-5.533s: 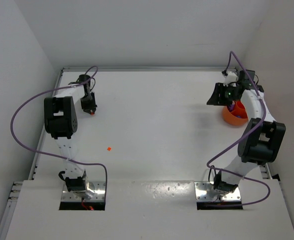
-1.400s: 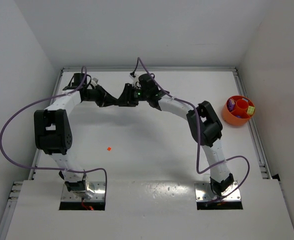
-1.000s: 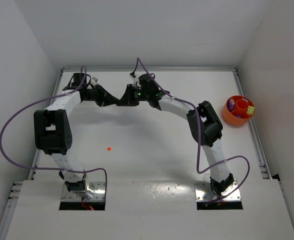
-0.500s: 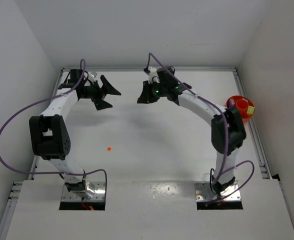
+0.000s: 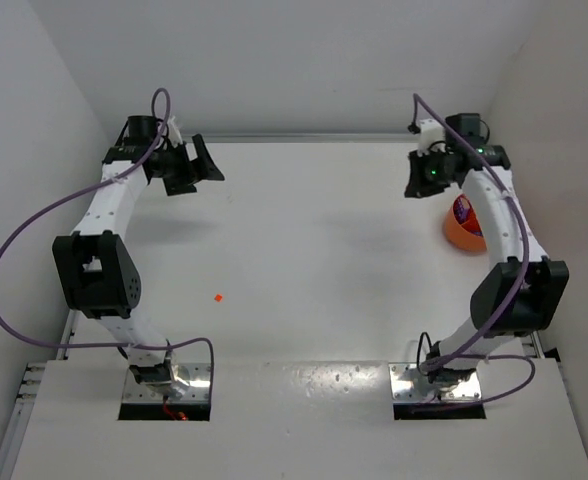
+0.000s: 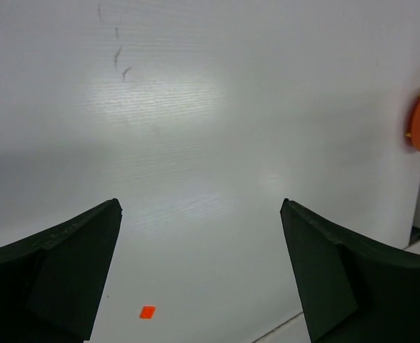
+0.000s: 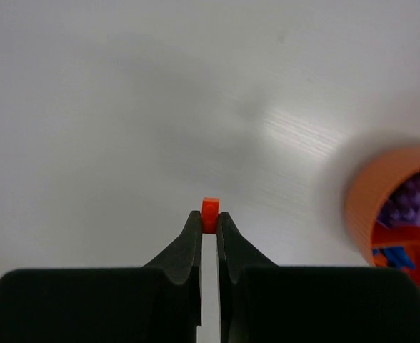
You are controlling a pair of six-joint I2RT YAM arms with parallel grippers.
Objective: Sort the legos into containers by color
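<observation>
One tiny flat orange-red plastic brick (image 5: 217, 297) lies alone at the near left. Another small orange-red brick (image 7: 210, 208) is pinched between the tips of the right gripper (image 7: 209, 221). At the far right sits a large round orange plastic bowl (image 5: 457, 236), holding a purple studded cup (image 7: 410, 196) and blue bits (image 7: 392, 255).

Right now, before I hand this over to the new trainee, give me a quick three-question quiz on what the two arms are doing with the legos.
1. True or false: the left gripper is shut on a lego.
2. What does the right gripper pinch? A) a blue lego B) an orange-red lego C) a purple cup
3. Fill in: the loose lego lies on the ____, not in the orange bowl.
Key: 1 false, its jaws stand wide open and empty. 2 B. 3 table.
</observation>
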